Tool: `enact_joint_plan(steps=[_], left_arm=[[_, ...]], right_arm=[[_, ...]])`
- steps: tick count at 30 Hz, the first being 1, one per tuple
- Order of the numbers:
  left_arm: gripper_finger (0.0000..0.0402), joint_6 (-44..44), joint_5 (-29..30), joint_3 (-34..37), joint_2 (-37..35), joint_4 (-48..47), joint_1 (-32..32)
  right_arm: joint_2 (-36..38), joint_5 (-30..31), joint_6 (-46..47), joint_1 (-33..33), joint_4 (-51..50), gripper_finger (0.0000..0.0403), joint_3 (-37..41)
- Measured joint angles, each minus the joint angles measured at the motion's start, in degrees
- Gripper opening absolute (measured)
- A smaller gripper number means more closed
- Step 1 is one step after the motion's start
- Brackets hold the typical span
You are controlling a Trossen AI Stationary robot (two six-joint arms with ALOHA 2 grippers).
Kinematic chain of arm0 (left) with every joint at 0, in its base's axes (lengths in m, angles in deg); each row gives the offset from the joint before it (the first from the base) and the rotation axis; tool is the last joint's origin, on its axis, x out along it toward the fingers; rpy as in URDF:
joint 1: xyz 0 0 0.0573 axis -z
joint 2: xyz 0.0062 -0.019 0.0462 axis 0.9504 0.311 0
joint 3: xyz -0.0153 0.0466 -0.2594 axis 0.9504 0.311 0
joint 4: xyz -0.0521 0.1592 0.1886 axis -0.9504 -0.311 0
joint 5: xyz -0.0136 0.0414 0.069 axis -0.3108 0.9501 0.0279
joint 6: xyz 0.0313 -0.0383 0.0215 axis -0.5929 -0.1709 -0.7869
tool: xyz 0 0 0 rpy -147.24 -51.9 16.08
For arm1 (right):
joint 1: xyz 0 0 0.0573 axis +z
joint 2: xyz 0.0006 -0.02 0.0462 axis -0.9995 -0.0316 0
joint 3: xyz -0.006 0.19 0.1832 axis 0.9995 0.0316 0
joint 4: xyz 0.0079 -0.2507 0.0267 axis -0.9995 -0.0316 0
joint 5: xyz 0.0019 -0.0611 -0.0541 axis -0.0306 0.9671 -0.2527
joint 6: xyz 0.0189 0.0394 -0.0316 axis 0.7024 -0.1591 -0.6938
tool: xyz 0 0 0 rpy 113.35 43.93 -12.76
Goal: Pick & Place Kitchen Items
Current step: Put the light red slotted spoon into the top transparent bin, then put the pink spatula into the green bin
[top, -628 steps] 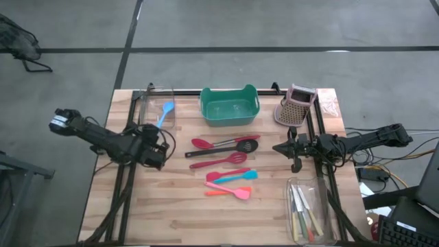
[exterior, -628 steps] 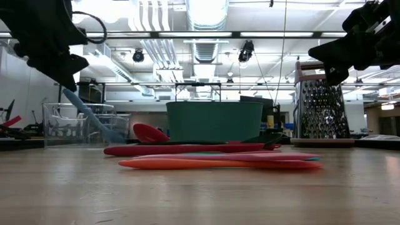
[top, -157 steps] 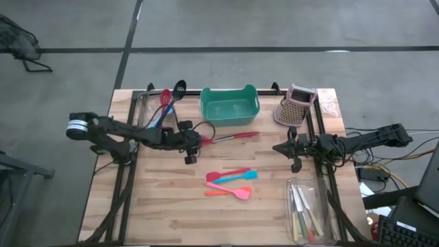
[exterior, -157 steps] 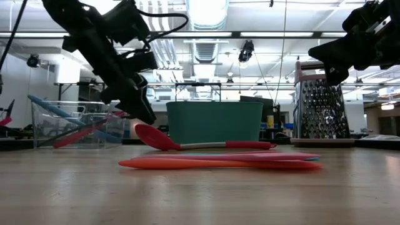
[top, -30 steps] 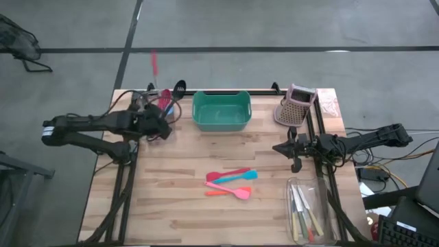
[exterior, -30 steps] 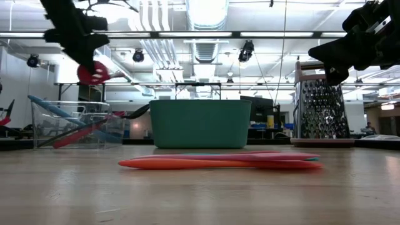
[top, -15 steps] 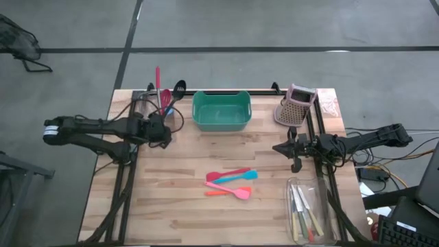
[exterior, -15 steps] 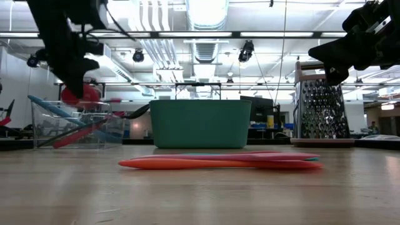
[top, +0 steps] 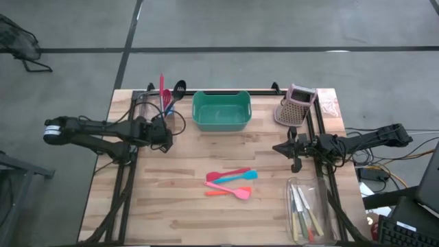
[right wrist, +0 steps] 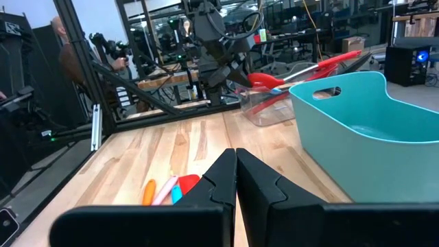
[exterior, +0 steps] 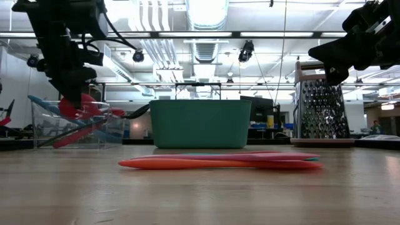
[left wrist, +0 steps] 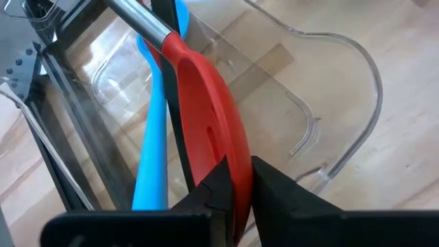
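The wooden table (top: 178,206) is carrying the teal tub (top: 221,110) and, at its far-left corner, a clear bin (exterior: 75,128) already holding a blue spatula (left wrist: 154,137) and a black turner (top: 178,89). The left gripper (left wrist: 236,180) is pinching the red spoon (left wrist: 209,130) by its bowl, lowering it into that bin — best released only once the bowl is resting inside, handle leaning over the rim. The right gripper (right wrist: 235,170) is waiting with fingers pressed together, empty, while four small spatulas (top: 232,183) are lying mid-table.
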Motion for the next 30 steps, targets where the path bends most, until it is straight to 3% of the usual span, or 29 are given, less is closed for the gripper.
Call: enact_joint_plan(steps=[12, 18, 22, 30], left_arm=[[0.0151, -3.14, -0.75, -2.88, -0.34, 0.14, 0.07], [0.0169, -5.9, -0.58, -7.29, -0.48, 1.97, 0.7], [0.017, -8.64, -1.15, -7.38, -0.39, 9.83, 4.42], [0.017, -16.42, -1.19, -6.04, 1.33, 30.28, 17.72]], right_arm=[[0.0, 0.0, -0.02, 0.01, 0.01, 0.0009, 0.0], [0.0, 0.0, 0.0, -0.01, 0.0, 0.0009, 0.0], [0.0, 0.0, 0.0, -0.01, -0.01, 0.0009, 0.0], [0.02, 0.0, -0.02, -0.01, 0.01, 0.0009, 0.0]])
